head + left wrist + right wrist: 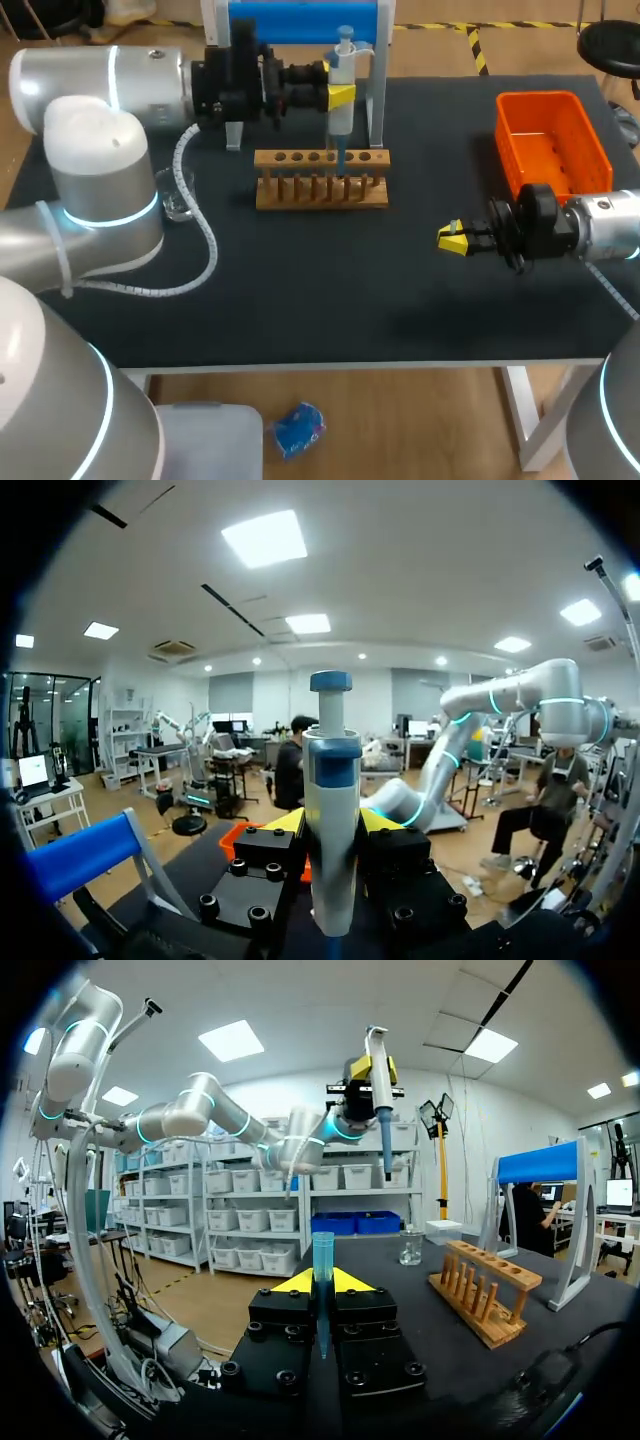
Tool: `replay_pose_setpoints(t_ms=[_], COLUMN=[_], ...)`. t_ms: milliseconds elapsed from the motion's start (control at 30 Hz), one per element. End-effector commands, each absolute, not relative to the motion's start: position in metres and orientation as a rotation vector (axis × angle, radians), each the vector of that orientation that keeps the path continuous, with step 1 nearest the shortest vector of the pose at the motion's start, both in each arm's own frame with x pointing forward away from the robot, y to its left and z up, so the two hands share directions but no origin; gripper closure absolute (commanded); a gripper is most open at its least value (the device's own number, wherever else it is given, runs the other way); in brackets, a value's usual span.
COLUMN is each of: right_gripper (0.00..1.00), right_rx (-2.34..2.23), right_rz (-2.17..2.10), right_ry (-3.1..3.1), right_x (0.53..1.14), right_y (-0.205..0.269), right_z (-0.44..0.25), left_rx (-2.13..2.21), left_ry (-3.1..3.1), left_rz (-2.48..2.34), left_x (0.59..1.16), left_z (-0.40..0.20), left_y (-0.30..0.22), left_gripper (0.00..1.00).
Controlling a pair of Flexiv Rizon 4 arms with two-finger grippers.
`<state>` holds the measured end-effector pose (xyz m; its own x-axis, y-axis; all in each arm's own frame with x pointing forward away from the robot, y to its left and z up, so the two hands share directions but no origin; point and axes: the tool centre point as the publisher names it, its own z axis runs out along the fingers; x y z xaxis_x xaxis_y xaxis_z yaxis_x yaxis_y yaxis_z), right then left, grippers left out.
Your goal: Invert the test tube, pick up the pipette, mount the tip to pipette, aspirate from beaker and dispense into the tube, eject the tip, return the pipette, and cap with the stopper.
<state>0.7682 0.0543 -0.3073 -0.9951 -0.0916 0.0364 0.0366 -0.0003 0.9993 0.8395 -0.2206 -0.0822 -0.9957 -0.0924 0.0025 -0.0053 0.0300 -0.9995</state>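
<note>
My left gripper (340, 96) is shut on a white pipette (342, 70) with a blue cap, held upright high above the wooden tube rack (320, 180). A thin blue tip (341, 160) hangs from its lower end. In the left wrist view the pipette (332, 770) stands between the fingers of the left gripper (332, 830). My right gripper (452, 238), right of the rack, is shut on a blue translucent test tube (322, 1250) standing upright between its yellow tips (322, 1282). In the right wrist view the pipette (378, 1070) is seen aloft. A glass beaker (178, 195) stands at the left.
An orange bin (552, 140) sits at the back right of the black table. A blue-topped pipette stand (300, 22) rises behind the rack. The beaker (411, 1245) and the rack (487, 1285) lie ahead of my right gripper.
</note>
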Motion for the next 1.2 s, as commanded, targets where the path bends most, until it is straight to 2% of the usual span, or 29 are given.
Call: replay_pose_setpoints(t_ms=[33, 1200], right_gripper=[1.0, 1.0], right_rx=[0.063, 0.063], right_rz=[-2.158, -2.158], right_ry=[-2.153, -2.153], right_x=[0.769, 0.769], right_y=[0.054, 0.054], right_z=[-0.308, -0.308], left_rx=[-0.122, -0.052], left_ry=[2.173, 2.248], left_rz=[-2.132, -2.1], left_x=[0.838, 0.824], left_z=[-0.09, -0.075], left_y=[-0.232, -0.265], left_gripper=[1.0, 1.0])
